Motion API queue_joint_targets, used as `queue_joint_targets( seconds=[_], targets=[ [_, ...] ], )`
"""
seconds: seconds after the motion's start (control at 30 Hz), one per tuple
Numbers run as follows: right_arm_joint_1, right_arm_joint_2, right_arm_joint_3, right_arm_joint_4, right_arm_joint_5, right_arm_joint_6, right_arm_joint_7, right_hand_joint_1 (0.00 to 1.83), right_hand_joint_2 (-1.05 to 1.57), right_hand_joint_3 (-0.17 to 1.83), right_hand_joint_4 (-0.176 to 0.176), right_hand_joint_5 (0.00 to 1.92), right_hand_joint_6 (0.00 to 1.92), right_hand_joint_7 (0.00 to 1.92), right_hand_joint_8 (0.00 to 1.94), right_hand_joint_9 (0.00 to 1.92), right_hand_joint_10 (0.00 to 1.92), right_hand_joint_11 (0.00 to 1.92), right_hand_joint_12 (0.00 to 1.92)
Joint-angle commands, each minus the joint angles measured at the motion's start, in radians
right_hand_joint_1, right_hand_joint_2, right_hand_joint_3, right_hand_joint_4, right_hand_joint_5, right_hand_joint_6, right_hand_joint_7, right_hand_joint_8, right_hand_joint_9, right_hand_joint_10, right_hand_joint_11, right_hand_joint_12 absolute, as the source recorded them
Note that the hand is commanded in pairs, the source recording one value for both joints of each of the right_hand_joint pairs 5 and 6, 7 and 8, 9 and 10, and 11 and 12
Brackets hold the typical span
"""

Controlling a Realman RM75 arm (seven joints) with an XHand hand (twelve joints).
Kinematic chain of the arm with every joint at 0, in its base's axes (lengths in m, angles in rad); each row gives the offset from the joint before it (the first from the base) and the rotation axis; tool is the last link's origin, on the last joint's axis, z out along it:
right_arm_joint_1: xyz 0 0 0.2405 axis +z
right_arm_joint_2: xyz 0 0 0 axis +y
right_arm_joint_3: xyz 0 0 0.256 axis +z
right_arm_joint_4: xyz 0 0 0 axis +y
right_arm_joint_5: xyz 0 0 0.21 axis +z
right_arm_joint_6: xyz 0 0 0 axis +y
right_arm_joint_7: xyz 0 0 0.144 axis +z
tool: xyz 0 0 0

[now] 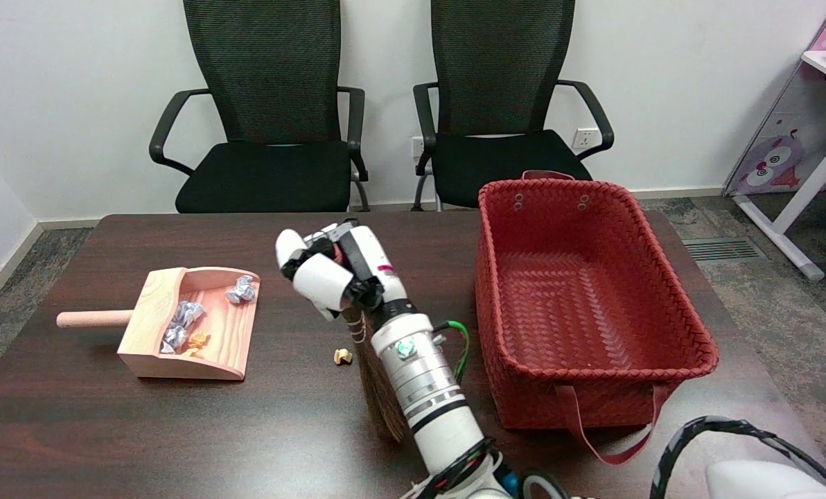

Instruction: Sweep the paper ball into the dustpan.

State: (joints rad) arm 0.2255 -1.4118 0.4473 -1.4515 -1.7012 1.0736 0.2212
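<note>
**A:** Starting at the far left, what am I working with?

**B:** A wooden dustpan [205, 326] lies on the dark table [73, 416], its round handle pointing left and its open mouth facing right. Inside it sit a few crumpled foil-like balls and one small orange scrap.

**A:** And the paper ball?

**B:** The paper ball [343, 356] is a tiny tan crumple on the table, to the right of the dustpan's mouth and clear of it. Just right of the ball stand the bristles of a small straw broom [380, 388].

**A:** How will the ball behave?

**B:** I'd judge it very light and loose, so it may skip or roll past under a hard stroke. You don't grasp it; you push it with the bristle tips, which look soft and springy.

**A:** What is my hand doing?

**B:** Your right hand [333, 274], right of the dustpan, has its fingers curled around the top of the broom, holding it upright.

**A:** What can't you see?

**B:** The broom's handle is hidden inside the hand, and the forearm covers the bristles' right side, so I cannot tell how firm the hold is or whether the tips touch the table. Farther right of the dustpan stands a red woven basket [662, 277]; nothing shows inside it.
</note>
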Motion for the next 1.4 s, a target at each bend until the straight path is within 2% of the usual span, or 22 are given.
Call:
queue_joint_targets(
  seconds=[0.03,0.4,0.53,0.57,0.6,0.77,0.93,1.13,1.4],
  targets=[
    [0.100,-0.183,-0.010,0.262,-0.027,0.004,-0.187,0.86,1.57,1.81,0.175,1.92,1.92,1.92,1.92,1.92,1.92,1.92,1.92],
    [0.191,-0.260,-0.002,0.420,-0.016,-0.007,-0.170,0.87,1.57,1.82,0.168,1.92,1.92,1.92,1.92,1.92,1.92,1.92,1.92],
    [0.228,-0.281,-0.006,0.455,0.027,-0.030,-0.114,0.86,1.57,1.83,0.159,1.92,1.92,1.92,1.92,1.92,1.92,1.92,1.92],
    [0.235,-0.285,-0.008,0.466,0.030,-0.034,-0.101,0.84,1.57,1.83,0.090,1.92,1.92,1.92,1.92,1.92,1.92,1.92,1.92],
    [0.244,-0.290,-0.011,0.481,0.031,-0.037,-0.090,0.82,1.57,1.83,0.067,1.92,1.92,1.92,1.92,1.92,1.92,1.92,1.92],
    [0.279,-0.343,-0.010,0.576,0.031,-0.058,-0.044,0.80,1.57,1.83,0.060,1.92,1.92,1.92,1.92,1.92,1.92,1.92,1.92],
    [0.321,-0.387,-0.017,0.684,0.030,-0.079,0.107,0.77,1.57,1.83,0.056,1.92,1.92,1.92,1.92,1.92,1.92,1.92,1.92],
    [0.338,-0.383,-0.024,0.761,0.018,-0.123,0.315,0.76,1.48,1.83,0.046,1.92,1.92,1.92,1.92,1.92,1.92,1.92,1.92],
    [0.372,-0.400,-0.024,0.870,0.026,-0.151,0.424,0.74,1.39,1.83,0.033,1.92,1.92,1.92,1.92,1.92,1.92,1.92,1.92]
  ],
)
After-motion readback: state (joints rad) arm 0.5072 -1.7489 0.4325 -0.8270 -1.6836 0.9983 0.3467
